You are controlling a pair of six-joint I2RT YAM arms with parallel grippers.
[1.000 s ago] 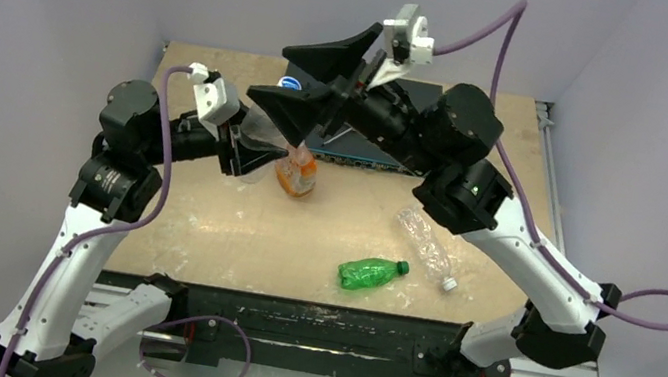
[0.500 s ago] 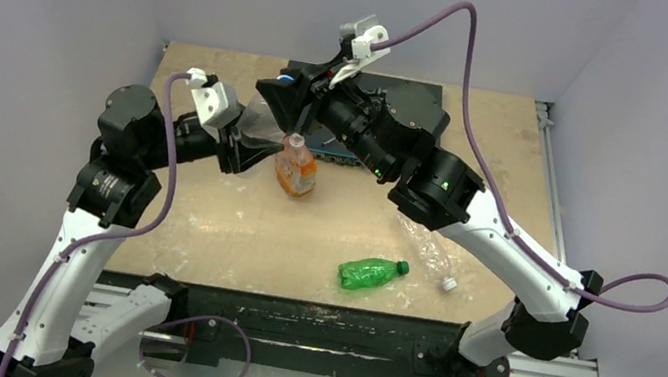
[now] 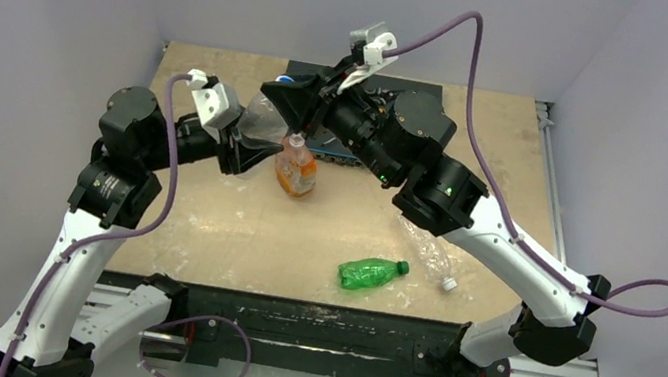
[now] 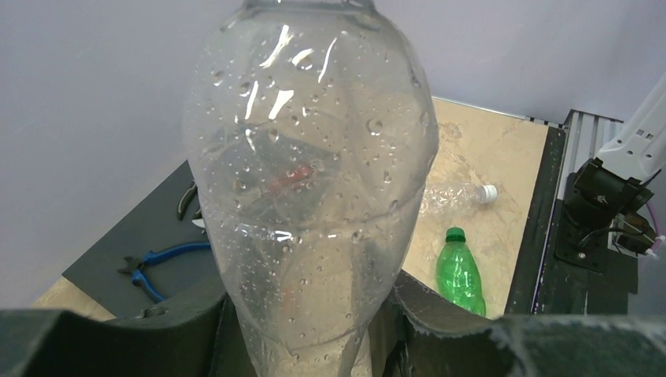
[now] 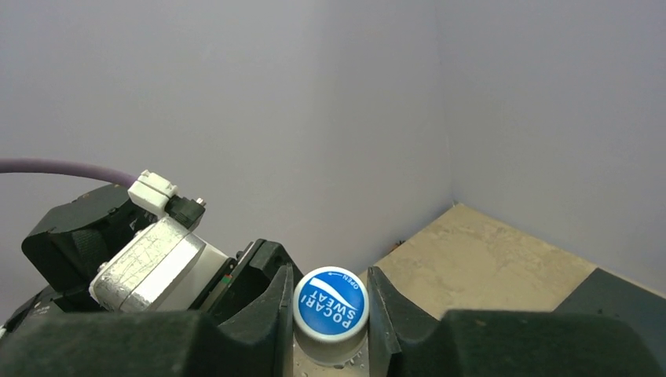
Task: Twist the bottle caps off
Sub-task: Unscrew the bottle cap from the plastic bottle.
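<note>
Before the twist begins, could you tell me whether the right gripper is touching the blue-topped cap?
Touching. The right wrist view shows the right gripper closed with a finger pressed against each side of the blue-topped cap, with no gap visible.

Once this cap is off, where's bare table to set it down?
Widest: the near-left table, bordered by the orange-label bottle, the green bottle and the near edge. A narrower strip lies far right, between the black mat and the table's side edge. Crowded: far centre around the held clear bottle, and beside the lying clear bottle.
</note>
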